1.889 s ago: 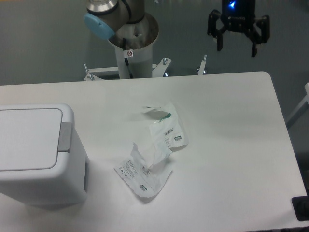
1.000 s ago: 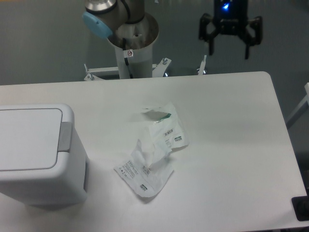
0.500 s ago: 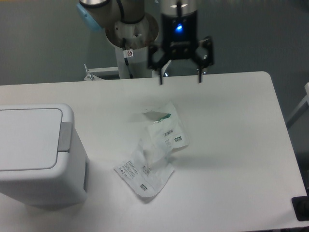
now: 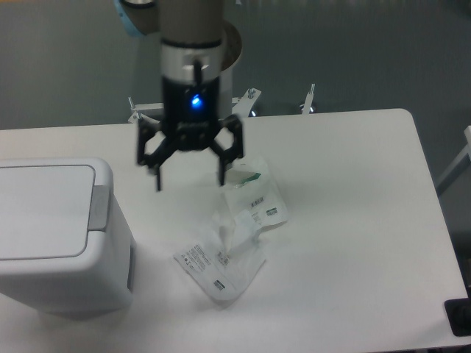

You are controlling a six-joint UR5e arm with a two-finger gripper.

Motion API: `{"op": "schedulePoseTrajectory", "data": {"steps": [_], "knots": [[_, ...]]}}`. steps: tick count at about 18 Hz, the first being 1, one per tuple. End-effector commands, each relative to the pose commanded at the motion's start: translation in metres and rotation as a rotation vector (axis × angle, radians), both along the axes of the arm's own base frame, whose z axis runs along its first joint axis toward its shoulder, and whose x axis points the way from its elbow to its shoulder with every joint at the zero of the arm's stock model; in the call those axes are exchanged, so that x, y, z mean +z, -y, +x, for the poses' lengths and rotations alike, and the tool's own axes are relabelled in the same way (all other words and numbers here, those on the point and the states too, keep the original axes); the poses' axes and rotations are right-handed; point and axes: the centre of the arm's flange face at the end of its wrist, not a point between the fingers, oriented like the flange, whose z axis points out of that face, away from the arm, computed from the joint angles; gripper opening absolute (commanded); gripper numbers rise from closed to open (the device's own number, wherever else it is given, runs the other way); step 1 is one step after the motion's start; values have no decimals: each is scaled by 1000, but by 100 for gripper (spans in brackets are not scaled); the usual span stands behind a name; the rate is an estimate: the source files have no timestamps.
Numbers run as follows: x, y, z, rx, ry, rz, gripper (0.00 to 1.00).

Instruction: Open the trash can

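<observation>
I have the gripper (image 4: 189, 179) in the upper centre of the frame, above the bench (image 4: 353, 220), with its 2 fingers (image 4: 157, 179) spread wide and holding nothing. The trash can (image 4: 55, 235) stands at the lower left of the frame, a short gap away from the gripper. Its flat lid (image 4: 40, 212) lies level and shut, and the grey push strip (image 4: 100, 208) runs along the lid's right edge, facing the gripper. The task step is not yet done.

Hazards from this position:

1. 2 thin wrappers (image 4: 234, 235) lie on the bench just right of and below the gripper. A low sweep toward the can could snag or drag them.
2. The push strip is narrow. With the fingers spread, 1 tip may land on the lid panel or the can's shoulder instead of the strip, and the latch would not release.
3. The can is light plastic by its look. A sideways push rather than a downward press could slide it toward the frame edge.
4. Gripper height above the bench is hard to judge from this single view, so I would descend slowly.
</observation>
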Motion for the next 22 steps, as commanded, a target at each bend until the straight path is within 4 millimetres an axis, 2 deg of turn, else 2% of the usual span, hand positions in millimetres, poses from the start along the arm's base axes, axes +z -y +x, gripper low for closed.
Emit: {"op": "schedulePoseTrajectory", "data": {"steps": [3,9,22], "knots": [[-6,-8,13,4,28,-2,100],[-18,-18,24,-15,43,-20,100],[-26,-24,19,-21,42,-27,100]]}}
